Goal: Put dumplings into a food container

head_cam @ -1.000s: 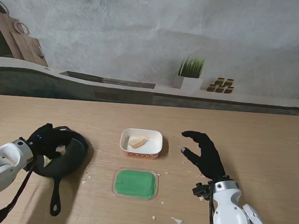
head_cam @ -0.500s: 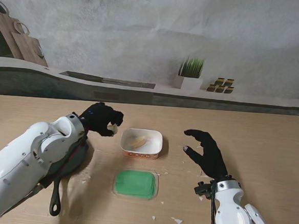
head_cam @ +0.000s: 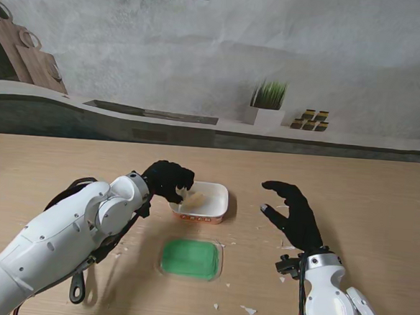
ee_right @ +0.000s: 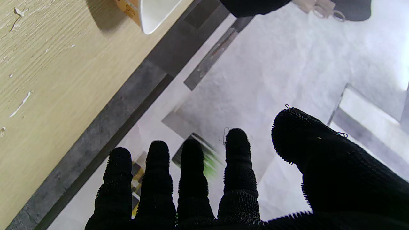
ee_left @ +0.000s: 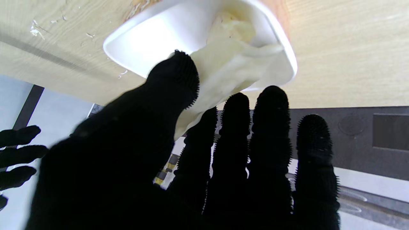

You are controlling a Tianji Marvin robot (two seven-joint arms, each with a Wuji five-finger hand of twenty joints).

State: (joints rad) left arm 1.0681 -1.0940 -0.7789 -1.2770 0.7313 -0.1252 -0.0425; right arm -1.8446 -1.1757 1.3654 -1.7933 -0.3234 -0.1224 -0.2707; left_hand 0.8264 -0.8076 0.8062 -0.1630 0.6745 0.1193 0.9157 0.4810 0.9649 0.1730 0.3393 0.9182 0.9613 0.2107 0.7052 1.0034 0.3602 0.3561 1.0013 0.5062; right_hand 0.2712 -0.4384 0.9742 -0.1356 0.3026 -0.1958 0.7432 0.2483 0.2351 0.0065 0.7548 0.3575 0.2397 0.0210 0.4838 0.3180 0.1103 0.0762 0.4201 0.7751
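Now left robot hand (head_cam: pixel 168 181) has swung from the pan (head_cam: pixel 79 282) to the container's (head_cam: pixel 218 194) left rim, thumb and fingers pinching a dumpling (ee_left: pixel 223 75) over the tray; another dumpling (head_cam: pixel 196 197) already lies inside. Release looks due next. Right robot hand (head_cam: pixel 292 214) hovers spread, holding nothing, right of container. Green lid (head_cam: pixel 191 258) on table (head_cam: pixel 381 191), nearer me.

1. A staged kitchen set in a robot lab: the wall (head_cam: pixel 290 48) is a wrinkled printed backdrop showing cutting boards (head_cam: pixel 19 50), a potted grass plant (head_cam: pixel 266 102) and a counter (head_cam: pixel 155 119).
2. A frying pan (head_cam: pixel 87 261) and a food container (head_cam: pixel 198 201) sit on the wooden tabletop (head_cam: pixel 366 197).
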